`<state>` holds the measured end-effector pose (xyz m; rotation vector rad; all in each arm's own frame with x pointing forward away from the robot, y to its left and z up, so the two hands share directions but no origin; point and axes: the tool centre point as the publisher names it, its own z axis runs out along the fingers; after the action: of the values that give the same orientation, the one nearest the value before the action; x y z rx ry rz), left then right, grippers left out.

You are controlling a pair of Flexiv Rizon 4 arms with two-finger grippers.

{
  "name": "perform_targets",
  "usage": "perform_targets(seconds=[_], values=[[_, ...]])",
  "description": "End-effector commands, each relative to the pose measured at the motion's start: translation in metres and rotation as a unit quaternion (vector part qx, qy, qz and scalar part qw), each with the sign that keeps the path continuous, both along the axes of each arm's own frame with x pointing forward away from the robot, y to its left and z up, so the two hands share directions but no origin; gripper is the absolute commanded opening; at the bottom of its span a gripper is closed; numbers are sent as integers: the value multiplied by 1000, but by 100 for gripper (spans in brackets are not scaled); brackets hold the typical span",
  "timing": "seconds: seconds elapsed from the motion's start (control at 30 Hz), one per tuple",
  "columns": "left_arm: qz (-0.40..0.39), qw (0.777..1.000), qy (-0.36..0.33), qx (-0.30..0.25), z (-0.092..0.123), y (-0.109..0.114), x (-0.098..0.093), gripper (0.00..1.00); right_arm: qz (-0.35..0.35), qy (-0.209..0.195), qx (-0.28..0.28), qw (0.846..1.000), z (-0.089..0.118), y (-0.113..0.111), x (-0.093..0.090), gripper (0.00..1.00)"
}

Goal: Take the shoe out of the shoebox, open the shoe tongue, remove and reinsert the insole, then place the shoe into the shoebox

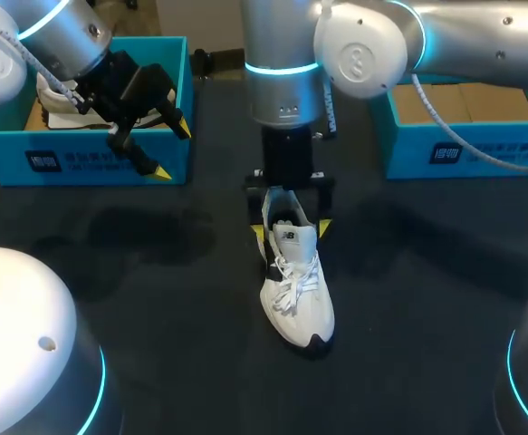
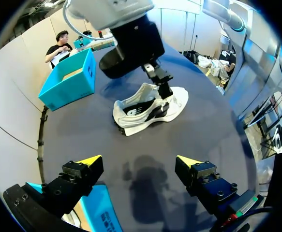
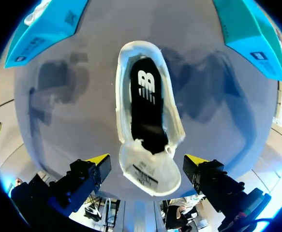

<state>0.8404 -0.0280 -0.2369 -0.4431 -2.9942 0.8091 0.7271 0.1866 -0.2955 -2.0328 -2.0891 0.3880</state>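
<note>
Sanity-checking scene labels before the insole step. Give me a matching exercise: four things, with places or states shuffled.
Things:
1. white lace-up sneaker
2. black insole with a white logo
3. left end effector
4. right-hand blue cardboard shoebox

Places or states:
A. holds brown card
B. open, by the left-hand blue shoebox
C. on the dark table, one finger of the open right end effector at each side
D. lying inside the shoe

Pairs: 1-C, 2-D, 3-B, 4-A
</note>
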Motion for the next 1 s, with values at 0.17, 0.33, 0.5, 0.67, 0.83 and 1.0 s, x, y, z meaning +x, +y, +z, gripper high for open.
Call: perform_targets(seconds=[0.17, 0.33, 0.5, 0.67, 0.83, 1.0], values=[[0, 1000, -1, 1, 0, 0, -1, 100, -34, -32, -17, 999, 20, -7, -25, 100], [0, 1000, -1, 1, 0, 0, -1, 100, -53, -30, -14, 998, 24, -6, -44, 100], [0, 1000, -1, 1, 0, 0, -1, 100, -62, -28, -8, 998, 19, -6, -54, 50], [0, 1000, -1, 1, 0, 0, -1, 100, -63, -27, -5, 998, 16, -6, -57, 30], [0, 1000, -1, 1, 0, 0, -1, 100, -59, -28, -1, 998, 11, -7, -52, 31], [0, 1000, -1, 1, 0, 0, -1, 100, -49, -27, 8, 998, 2, -8, -43, 25]])
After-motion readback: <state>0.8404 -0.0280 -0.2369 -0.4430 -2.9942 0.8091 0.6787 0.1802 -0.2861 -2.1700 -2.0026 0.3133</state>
